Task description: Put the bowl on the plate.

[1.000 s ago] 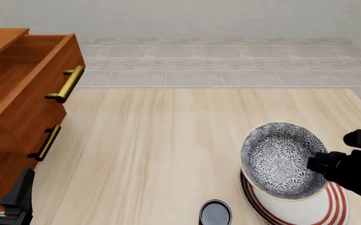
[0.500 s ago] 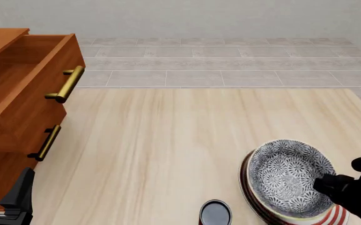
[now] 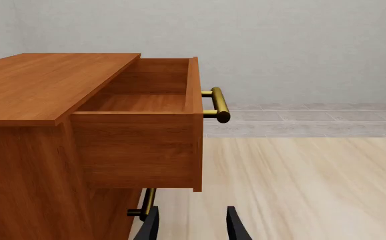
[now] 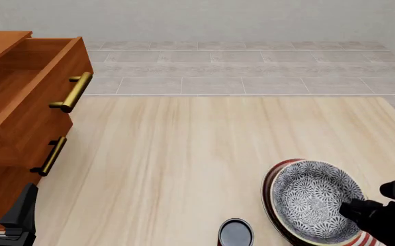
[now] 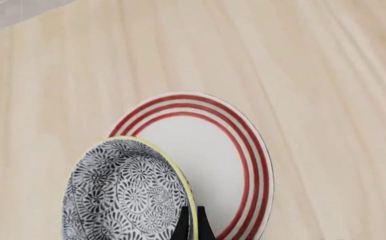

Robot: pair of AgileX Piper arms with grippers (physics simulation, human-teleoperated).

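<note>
The right pincer (image 5: 190, 222) is pinching the bowl (image 4: 313, 201) by its rim, one finger inside the patterned wall and one outside, the two almost pressed together on the thin edge. In the front view the bowl sits low over the plate (image 4: 271, 180), covering most of it, with only a red-ringed crescent showing at the plate's left and a sliver near the arm. The right wrist view shows the bowl (image 5: 122, 192) off-centre, overlapping one side of the plate (image 5: 236, 150) while much of the white middle stays bare. Whether the bowl's base is touching the plate, I can't tell.

Just left of the plate, at the near edge of the desk (image 4: 183, 154), stands a small dark cup (image 4: 235, 233), close to the plate but apart from it.

The left pincer (image 3: 191, 227) hangs spread and holding nothing, low beside the cabinet (image 4: 13, 154). The cabinet's top drawer (image 3: 146, 130) is pulled open, its brass handle (image 3: 218, 105) jutting out.
</note>
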